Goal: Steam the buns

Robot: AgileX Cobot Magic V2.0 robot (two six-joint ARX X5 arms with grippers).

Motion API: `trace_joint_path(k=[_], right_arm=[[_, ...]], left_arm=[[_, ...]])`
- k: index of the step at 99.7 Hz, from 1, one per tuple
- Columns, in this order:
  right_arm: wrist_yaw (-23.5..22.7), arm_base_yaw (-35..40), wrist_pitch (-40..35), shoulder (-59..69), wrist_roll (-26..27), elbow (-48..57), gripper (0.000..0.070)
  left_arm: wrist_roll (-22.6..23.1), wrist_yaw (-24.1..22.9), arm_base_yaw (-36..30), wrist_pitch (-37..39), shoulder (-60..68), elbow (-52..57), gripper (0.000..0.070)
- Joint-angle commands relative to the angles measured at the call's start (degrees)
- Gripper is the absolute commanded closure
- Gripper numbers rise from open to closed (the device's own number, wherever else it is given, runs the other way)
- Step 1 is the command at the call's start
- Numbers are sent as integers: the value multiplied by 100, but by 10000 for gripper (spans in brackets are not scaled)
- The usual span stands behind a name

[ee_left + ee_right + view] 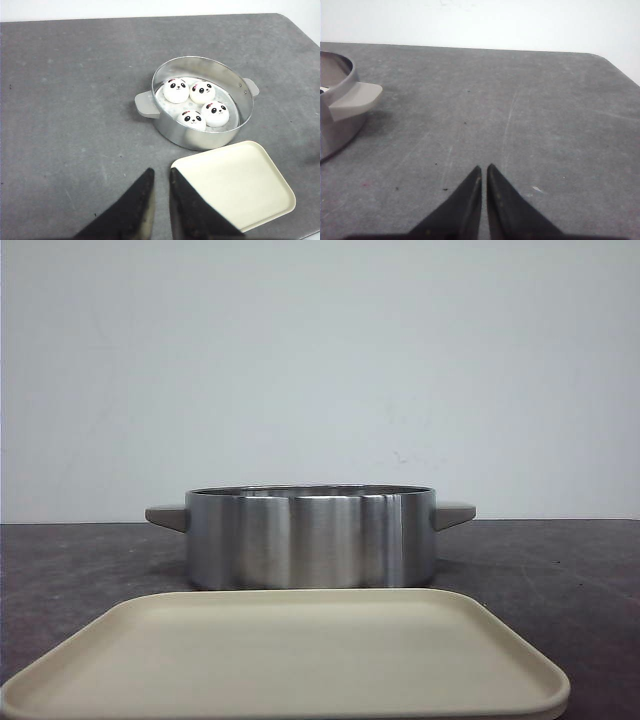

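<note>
The big dark gray surface (75, 100) is carrying everything, and I am counting one of it. Next in size is one cream tray (235, 187), lying flat near the front edge of the surface with nothing on it. Just behind it, close but not touching as far as I can tell, one shiny metal pot (200, 137) is sitting, with two pale handles sticking out of its sides and no lid on. Inside the pot four buns (176, 91) are sitting close together on the pale floor of the pot. They are white and shiny, and each one is wearing a little black panda face. I am guessing they are light and soft, so a hard squeeze could squash them, and the shiny skin may be slippery. A good way to take one is likely from above, with gentle pressing on its two round sides, low down where it is widest. The left pincer (161, 187) is hanging over bare surface near the tray's corner, open just a crack and holding nothing. The right pincer (484, 185) is hanging over bare surface off to the pot's side, almost closed and holding nothing.
</note>
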Motion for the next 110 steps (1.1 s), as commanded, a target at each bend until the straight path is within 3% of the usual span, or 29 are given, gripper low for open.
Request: trace_joint_path(k=[1, 29, 46, 54, 60, 72, 79, 87, 95, 110], right_arm=[[17, -9, 66, -11, -39, -22, 690], [17, -9, 66, -11, -39, -22, 690], [17, -9, 66, -11, -39, -22, 690], [17, -9, 66, -11, -42, -22, 690], [17, -9, 66, -11, -39, -22, 690], [17, -9, 66, -11, -42, -22, 690], [17, -9, 66, -11, -39, -22, 690], [17, -9, 66, -11, -42, -22, 690], [17, -9, 66, -11, -42, -22, 690], [17, -9, 66, -11, -39, -22, 690]], left_arm=[[37, -33, -61, 66, 44, 116, 685], [57, -31, -11, 22, 33, 116, 685], [229, -116, 881, 396, 15, 37, 685], [317, 17, 1504, 1419, -20, -315, 685], [656, 350, 1996, 2553, -103, -772, 685], [1270, 1812, 3010, 5447, -291, -2218, 684], [1303, 2673, 3534, 6985, -345, -3112, 684], [1213, 3191, 4013, 8234, -378, -3978, 684], [1078, 3211, 4385, 8929, -470, -4756, 684], [1198, 3045, 4819, 9147, -979, -5794, 684]])
